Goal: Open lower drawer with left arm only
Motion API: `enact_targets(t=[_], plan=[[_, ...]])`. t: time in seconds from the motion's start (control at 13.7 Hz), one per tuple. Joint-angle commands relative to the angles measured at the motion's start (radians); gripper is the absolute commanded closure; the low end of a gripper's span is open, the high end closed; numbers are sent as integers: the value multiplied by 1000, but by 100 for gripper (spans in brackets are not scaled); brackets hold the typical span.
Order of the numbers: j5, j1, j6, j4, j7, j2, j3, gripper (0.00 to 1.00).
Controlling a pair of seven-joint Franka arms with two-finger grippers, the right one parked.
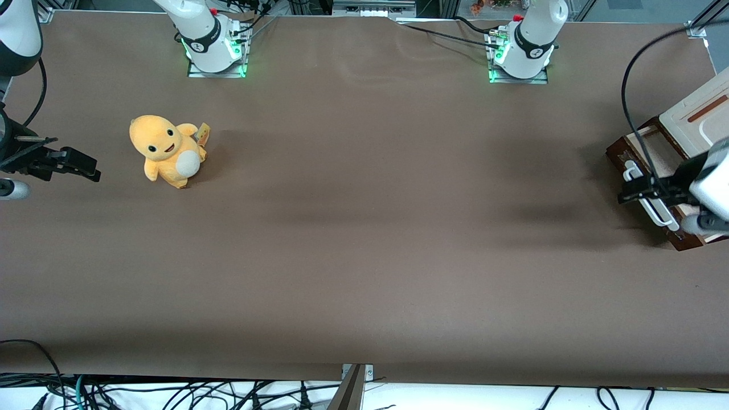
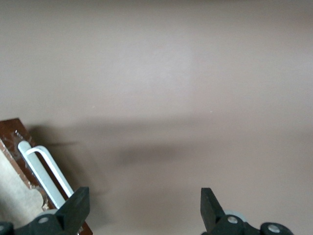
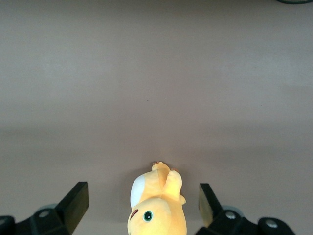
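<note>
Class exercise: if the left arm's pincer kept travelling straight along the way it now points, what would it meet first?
Probably only bare table. The left arm's pincer, fingers apart, points out over the brown tabletop, with the lower drawer and its white handle beside one finger rather than ahead. Depth is uncertain.

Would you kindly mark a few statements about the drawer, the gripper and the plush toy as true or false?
1. The lower drawer is pulled partly out, its pale lining showing. True.
2. The left arm's gripper is shut on the white bar handle. False: its fingers are spread wide and the handle lies beside one fingertip, outside the gap.
3. The orange plush toy sits inside the drawer. False: it stands on the table toward the parked arm's end.
4. The gripper is beside the drawer front. True.
</note>
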Motion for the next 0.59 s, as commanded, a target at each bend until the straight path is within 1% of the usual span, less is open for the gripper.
enact_targets(t=[0.0,0.29,0.37,0.44,0.51], plan=[[-31,-8,72,-152,72,-160,6,0],[-17,-18,-2,-167,66,-199,-3,0],[-5,-18,-9,-167,67,-203,-2,0],[32,-15,-23,-167,70,-206,-3,0],[44,-15,-34,-167,70,-208,-3,0]])
